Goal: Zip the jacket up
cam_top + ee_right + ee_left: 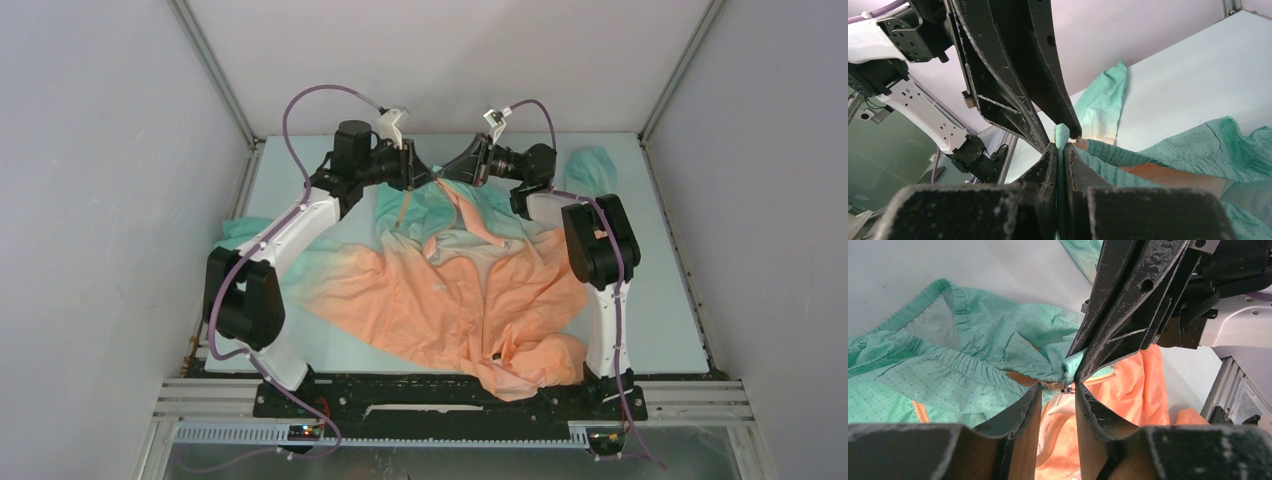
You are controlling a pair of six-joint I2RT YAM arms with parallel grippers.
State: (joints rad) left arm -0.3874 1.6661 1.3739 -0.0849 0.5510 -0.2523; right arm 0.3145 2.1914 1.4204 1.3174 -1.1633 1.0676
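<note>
The jacket (450, 300) lies spread on the table, orange half near, teal half far. Both grippers meet at its far teal bottom hem. My right gripper (445, 179) is shut on a fold of teal fabric (1062, 132), pinched flat between its fingers (1048, 165); it also shows from above in the left wrist view (1074, 371). My left gripper (1058, 386) faces it with its jaws a little apart. The orange zipper's pull and metal slider (1066, 388) lie between its fingertips, just under the right gripper's tips. The zipper line below is hidden in folds.
One teal sleeve end (590, 168) lies at the far right corner, another (240, 230) under the left arm. The pale table (660, 280) is boxed by white walls. A metal rail (450, 410) runs along the near edge, with the jacket's collar end bunched against it.
</note>
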